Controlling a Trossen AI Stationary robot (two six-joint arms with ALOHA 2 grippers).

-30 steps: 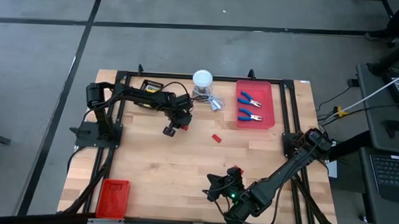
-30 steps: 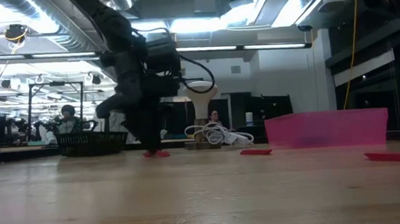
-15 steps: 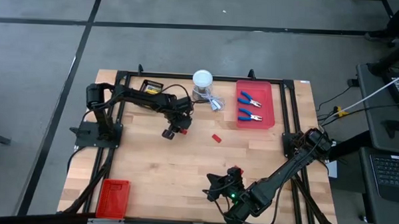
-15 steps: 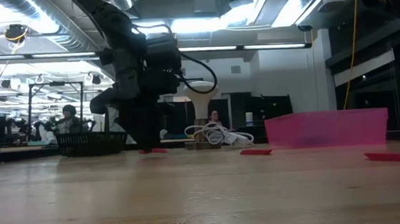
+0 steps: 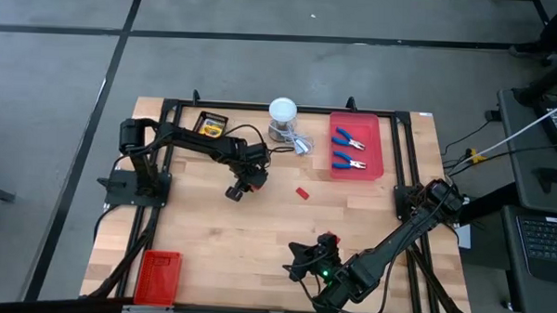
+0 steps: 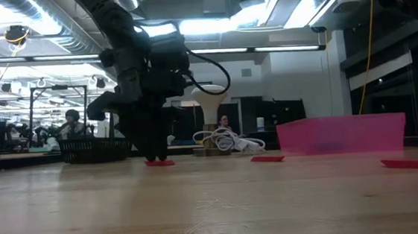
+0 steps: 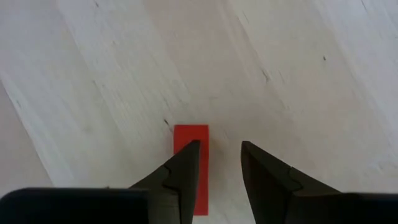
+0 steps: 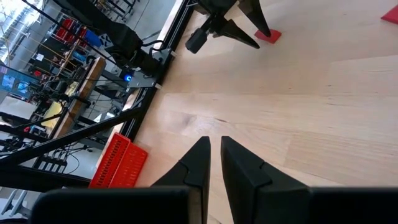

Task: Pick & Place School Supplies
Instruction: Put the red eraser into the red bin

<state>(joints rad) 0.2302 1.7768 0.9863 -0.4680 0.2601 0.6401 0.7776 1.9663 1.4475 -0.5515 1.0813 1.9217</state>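
Observation:
A small red block (image 7: pixel 191 134) lies flat on the wooden table near its middle. My left gripper (image 7: pixel 219 146) points steeply down over it, open, with mostly bare table in its gap. One finger (image 7: pixel 184 163) covers the block's near end. The high view shows the same block (image 5: pixel 257 185) at the tip of my left gripper (image 5: pixel 253 181). A second red block (image 5: pixel 302 192) lies to its right. A crayon box (image 5: pixel 210 123) lies at the far left. Two blue-handled pliers (image 5: pixel 351 139) lie in a red tray (image 5: pixel 371 152). My right gripper (image 5: pixel 298 259) hovers near the front edge, shut and holding nothing. My left gripper stands over the red block's near end (image 7: pixel 194 138) from above, with one finger in front of it. The block lies flat on the table, partly under one finger, with its edge showing in the gap. Whether that finger touches the block, I cannot tell.
A white round-topped container (image 5: pixel 282 113) with a coil of cable (image 5: pixel 300 143) stands at the far edge, beside the red tray. A flat red tray (image 5: pixel 156 275) lies at the near left corner. Bare wood stretches between the two arms.
My left gripper has shifted a little toward the table's near edge, staying low over the red block. The block lies at its fingertips as before.

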